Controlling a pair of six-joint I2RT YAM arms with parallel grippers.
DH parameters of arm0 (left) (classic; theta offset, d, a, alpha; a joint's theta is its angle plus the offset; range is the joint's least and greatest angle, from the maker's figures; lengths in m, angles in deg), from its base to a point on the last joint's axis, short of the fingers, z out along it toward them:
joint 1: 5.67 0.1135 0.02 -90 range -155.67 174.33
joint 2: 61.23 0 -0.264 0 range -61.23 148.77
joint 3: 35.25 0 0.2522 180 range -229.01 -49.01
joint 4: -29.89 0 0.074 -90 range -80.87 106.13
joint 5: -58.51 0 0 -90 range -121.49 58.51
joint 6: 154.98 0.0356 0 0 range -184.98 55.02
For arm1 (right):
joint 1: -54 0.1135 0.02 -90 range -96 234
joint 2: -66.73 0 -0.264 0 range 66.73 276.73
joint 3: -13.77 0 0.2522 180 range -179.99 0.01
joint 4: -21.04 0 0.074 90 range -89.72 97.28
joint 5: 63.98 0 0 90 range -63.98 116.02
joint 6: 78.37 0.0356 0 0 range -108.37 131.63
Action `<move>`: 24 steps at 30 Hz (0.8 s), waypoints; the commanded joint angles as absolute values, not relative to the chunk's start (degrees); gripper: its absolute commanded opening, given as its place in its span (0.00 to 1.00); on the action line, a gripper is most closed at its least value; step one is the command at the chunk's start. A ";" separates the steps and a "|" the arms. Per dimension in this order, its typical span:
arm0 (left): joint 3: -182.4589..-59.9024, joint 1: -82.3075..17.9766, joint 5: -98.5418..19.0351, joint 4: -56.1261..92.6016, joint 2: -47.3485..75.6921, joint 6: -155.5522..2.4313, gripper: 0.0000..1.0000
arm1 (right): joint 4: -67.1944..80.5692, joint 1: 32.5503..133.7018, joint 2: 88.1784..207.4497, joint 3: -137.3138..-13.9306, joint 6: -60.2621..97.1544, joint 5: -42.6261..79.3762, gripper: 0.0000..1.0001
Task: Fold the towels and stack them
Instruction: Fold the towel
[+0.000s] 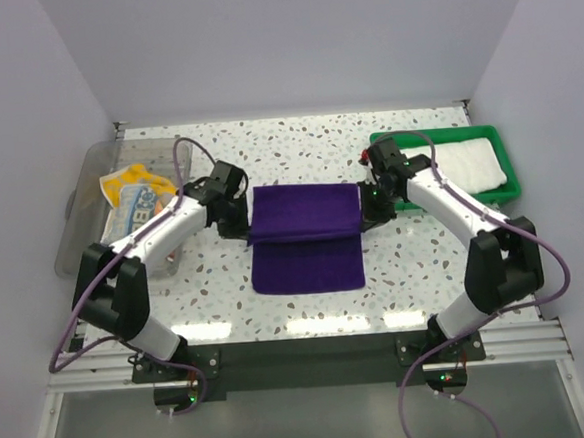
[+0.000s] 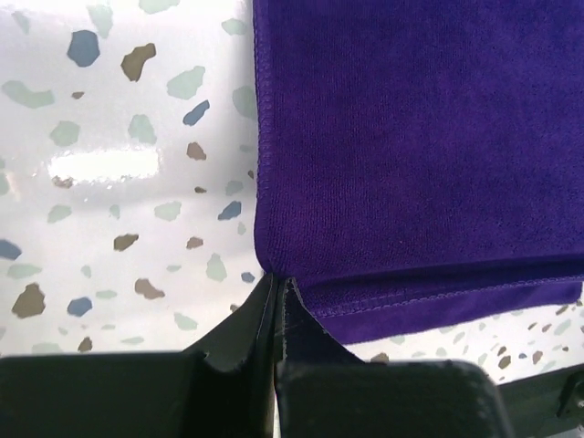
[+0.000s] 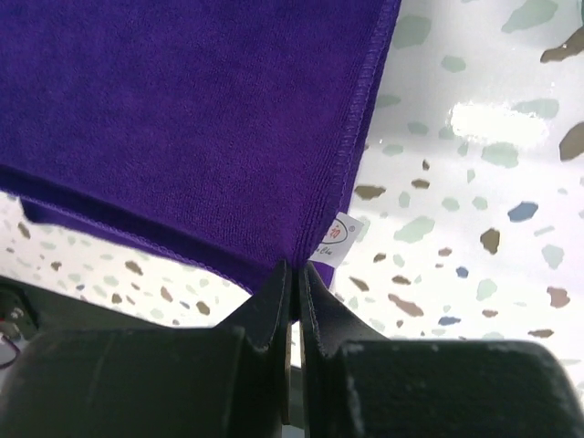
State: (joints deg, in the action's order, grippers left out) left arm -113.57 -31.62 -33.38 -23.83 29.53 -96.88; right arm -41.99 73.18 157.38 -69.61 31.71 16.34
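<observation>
The deep purple towel (image 1: pixel 306 236) lies in the middle of the table, its far half raised and doubled over the near half. My left gripper (image 1: pixel 245 228) is shut on the towel's left corner (image 2: pixel 301 274), pinched between the fingertips (image 2: pixel 276 279). My right gripper (image 1: pixel 365 220) is shut on the right corner (image 3: pixel 274 246), next to a small white label (image 3: pixel 336 239). The plain white towel (image 1: pixel 474 164) lies folded in a green tray (image 1: pixel 436 134) at the right. The pale lettered towel (image 1: pixel 138 193) lies crumpled in a clear bin (image 1: pixel 83 209) at the left.
White walls close in the speckled table (image 1: pixel 297 148) on the left, back and right. The bin stands just outside my left arm and the tray just outside my right arm. An aluminium rail (image 1: pixel 301 351) runs along the near edge.
</observation>
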 commanded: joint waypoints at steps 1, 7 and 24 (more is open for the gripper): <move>-114.76 -31.59 -30.87 -30.18 23.50 -95.66 0.00 | -46.94 74.47 151.12 -67.42 32.63 16.88 0.00; -105.72 -35.02 -34.04 -30.19 19.01 -95.83 0.00 | -45.72 76.32 145.31 -55.74 36.15 15.91 0.00; -90.32 -40.03 -34.92 -20.95 21.65 -99.26 0.00 | -35.43 76.41 147.59 -40.86 41.60 16.70 0.00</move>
